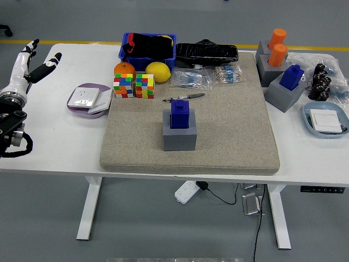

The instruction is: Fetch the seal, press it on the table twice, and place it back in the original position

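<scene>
White table [54, 147] on white legs [90, 210], standing on a smooth grey floor [43, 229]. Yellow line [65, 41] painted across the floor beyond the far edge. White power strip [187, 191] with a black cable [223, 196] hanging beneath the tabletop. Control panel [323, 189] on the front edge, right. Even, soft light.

Bright, even overhead light, no hard shadows. Soft short shadow under grey block [179, 136] and along the mat [191, 147] near edge. White table [54, 147] near blown out, mild glare just beside the left hand [24, 68] fingers. Focus sharp center; slight softness and wide-angle bend twd edges. No motion blur.
</scene>
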Available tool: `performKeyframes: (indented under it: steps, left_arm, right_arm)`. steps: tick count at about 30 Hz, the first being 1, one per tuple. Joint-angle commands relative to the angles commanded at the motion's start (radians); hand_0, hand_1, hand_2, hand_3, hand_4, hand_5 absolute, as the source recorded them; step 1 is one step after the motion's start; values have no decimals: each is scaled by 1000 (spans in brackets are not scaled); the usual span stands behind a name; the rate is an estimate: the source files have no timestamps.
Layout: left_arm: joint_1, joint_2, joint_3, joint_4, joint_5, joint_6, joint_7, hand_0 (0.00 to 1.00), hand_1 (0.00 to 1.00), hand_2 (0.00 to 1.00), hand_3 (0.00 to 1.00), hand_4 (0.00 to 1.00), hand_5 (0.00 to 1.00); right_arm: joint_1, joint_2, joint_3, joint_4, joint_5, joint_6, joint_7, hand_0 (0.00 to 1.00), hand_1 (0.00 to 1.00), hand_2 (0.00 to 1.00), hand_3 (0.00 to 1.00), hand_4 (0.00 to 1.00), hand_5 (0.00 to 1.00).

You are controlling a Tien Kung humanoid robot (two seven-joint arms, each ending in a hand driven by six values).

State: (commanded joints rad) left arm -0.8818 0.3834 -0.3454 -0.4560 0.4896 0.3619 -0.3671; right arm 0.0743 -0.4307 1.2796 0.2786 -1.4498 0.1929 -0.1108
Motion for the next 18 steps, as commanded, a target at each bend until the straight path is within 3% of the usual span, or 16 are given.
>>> performKeyframes:
  steps: [18]
  left_arm:
    - [-4,-7,-2,-2,-1,-1,1,998,998,991,977,778,537]
  right_arm:
    - [6,3,7,-3,-1,1,0,806,715,715,671,774,578]
